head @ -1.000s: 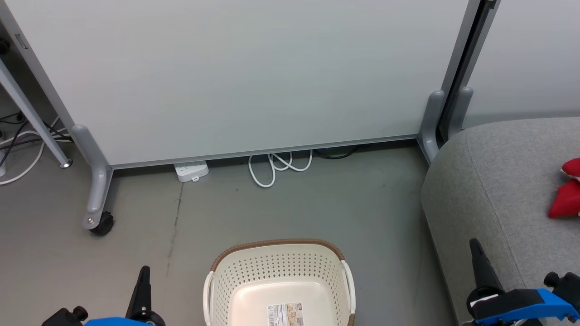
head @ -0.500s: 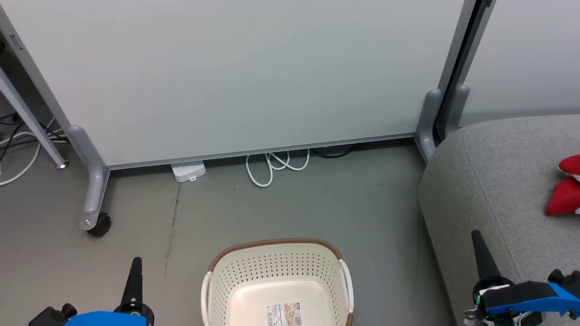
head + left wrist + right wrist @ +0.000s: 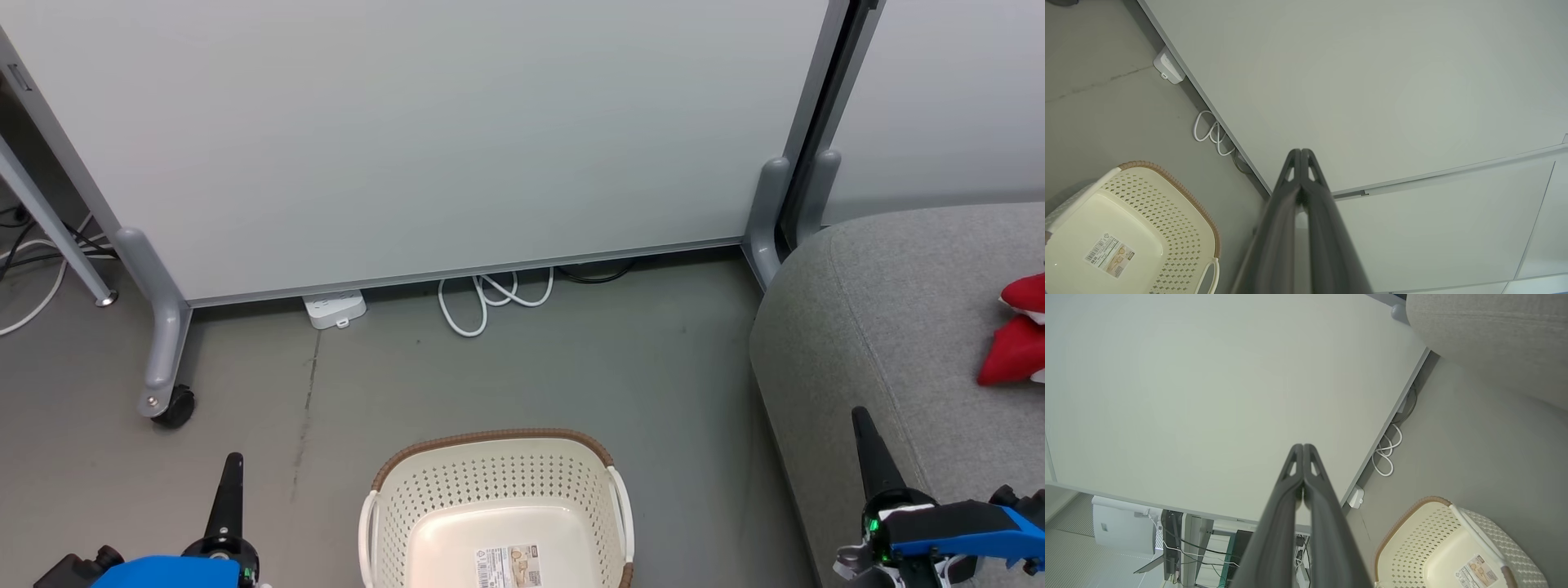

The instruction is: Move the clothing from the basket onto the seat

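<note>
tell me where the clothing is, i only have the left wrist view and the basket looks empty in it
Observer: The clothing lies on the seat, at the right edge of the head view.
Operator: is the right end effector holding any of it
Observer: No. The right end effector is shut on nothing, and in its own wrist view its fingers are pressed together.
Operator: how close is it to the pile
Observer: In the head view it shows against the seat's near edge, well apart from the clothing.
</note>
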Robot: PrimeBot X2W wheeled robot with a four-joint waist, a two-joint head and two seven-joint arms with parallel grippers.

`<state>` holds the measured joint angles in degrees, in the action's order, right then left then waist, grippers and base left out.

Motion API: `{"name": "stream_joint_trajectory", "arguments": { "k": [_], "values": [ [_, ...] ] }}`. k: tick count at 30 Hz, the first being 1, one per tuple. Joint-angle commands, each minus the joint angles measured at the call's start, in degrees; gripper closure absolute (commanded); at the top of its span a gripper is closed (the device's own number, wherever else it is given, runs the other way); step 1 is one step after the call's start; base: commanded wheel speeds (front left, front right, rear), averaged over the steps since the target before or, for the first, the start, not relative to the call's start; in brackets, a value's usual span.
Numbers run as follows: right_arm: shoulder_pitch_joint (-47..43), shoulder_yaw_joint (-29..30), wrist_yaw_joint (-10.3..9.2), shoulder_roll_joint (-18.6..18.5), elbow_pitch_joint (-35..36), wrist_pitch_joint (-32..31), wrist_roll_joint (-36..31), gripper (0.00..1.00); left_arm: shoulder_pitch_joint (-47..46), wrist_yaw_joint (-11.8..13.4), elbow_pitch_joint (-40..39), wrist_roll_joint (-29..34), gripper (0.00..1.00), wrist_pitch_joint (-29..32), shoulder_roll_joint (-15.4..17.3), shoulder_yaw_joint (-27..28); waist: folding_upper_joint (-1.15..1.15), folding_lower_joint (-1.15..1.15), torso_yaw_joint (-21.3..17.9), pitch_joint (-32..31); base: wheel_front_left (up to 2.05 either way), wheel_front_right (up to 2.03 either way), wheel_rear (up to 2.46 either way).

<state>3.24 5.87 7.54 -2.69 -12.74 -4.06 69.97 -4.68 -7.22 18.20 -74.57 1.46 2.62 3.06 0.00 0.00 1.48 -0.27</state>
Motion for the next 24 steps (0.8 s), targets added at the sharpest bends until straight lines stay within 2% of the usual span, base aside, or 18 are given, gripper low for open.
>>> {"name": "stream_joint_trajectory", "arguments": {
  "k": [1,24],
  "values": [
    [0.89,0.11,-0.06,-0.22,0.14,-0.23,1.17,1.00,-1.23,-0.31,-0.73,-0.76,1.00,0.26,0.31,0.25,0.00,0.00,-0.02,0.01,0.00,0.00,0.00],
    [2.34,0.49,-0.07,-0.27,-0.69,-1.56,13.23,1.00,-1.53,-0.38,-2.81,-10.43,1.00,3.08,0.35,2.16,0.00,0.00,-0.77,0.23,0.00,0.00,0.00]
  ]
}}
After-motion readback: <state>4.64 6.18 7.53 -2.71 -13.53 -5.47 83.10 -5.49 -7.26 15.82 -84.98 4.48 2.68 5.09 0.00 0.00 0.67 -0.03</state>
